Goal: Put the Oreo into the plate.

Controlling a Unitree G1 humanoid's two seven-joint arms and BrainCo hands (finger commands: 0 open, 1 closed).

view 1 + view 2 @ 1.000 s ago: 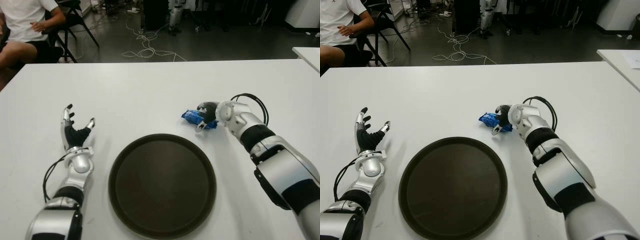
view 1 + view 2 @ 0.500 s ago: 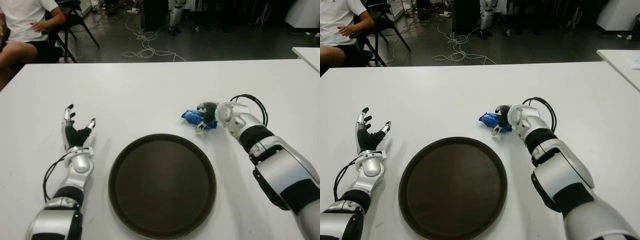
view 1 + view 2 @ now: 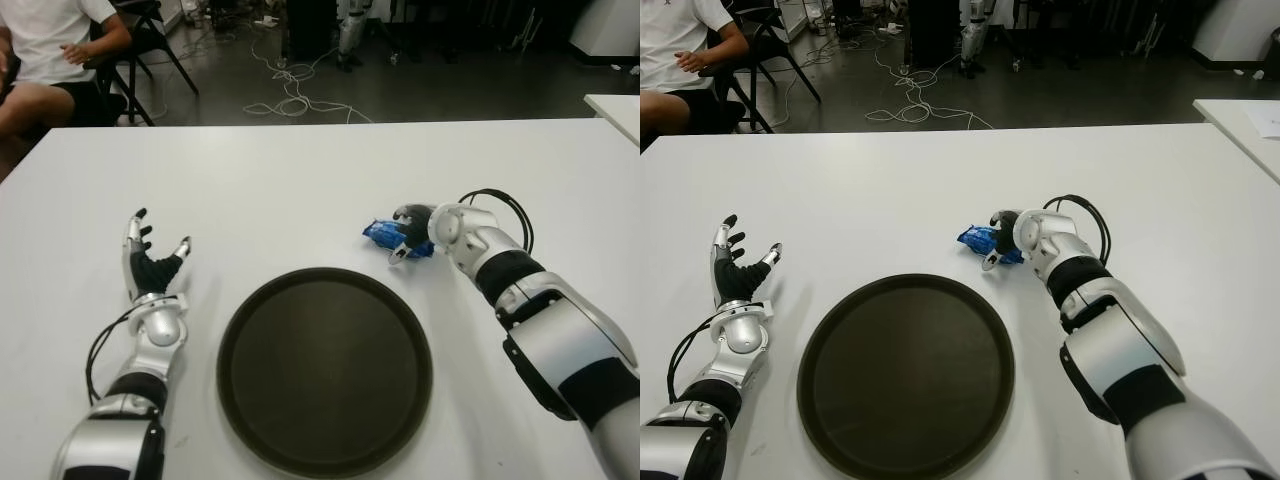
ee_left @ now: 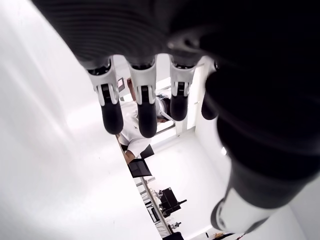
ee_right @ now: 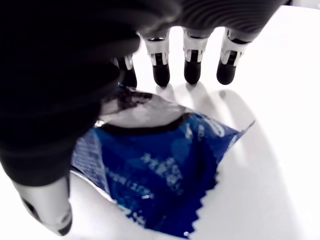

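Barely anything has shifted: right hand still sits over the blue Oreo pack on the worktop, fingers arched around it, not clamped. Plate lies nearby, empty. Left hand stays spread open beside the plate.

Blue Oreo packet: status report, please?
Right hand over blue Oreo packet, not closed. Left hand open, idle. Round dark plate empty. Path clear.

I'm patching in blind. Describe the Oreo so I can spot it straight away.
On the white table, find the round dark plate near the front edge. Just beyond its far right rim, under the right hand, lies the Oreo, a small crinkled packet. It is the only blue thing on the table.
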